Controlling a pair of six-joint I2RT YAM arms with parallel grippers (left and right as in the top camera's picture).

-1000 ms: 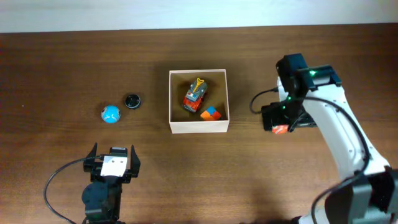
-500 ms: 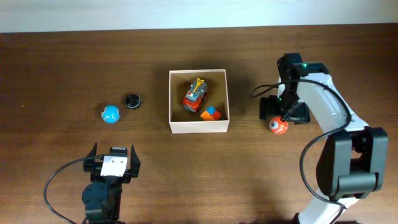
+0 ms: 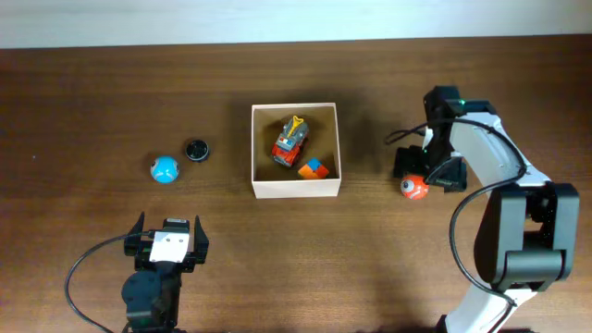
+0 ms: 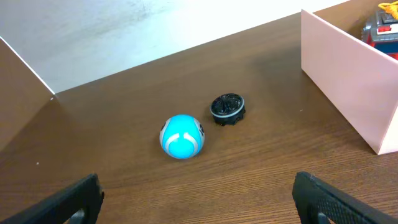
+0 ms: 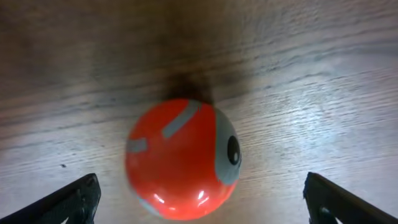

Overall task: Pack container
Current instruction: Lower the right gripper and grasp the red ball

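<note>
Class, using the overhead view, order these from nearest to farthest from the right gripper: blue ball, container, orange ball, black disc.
1. orange ball, directly at the right gripper
2. container, table centre
3. black disc, left side
4. blue ball, farthest left

Wooden table (image 3: 92,92) carries container (image 3: 296,189), blue ball (image 3: 164,169), black cap (image 3: 196,150), orange ball (image 3: 414,188).

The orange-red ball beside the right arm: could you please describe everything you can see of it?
The orange-red ball is glossy, plastic-looking, with grey stripe markings and a grey patch holding a black dot on its side. It rests on the wooden table, right of the container and outside it. The right gripper hangs above it, jaws open to either side, not touching it.
</note>
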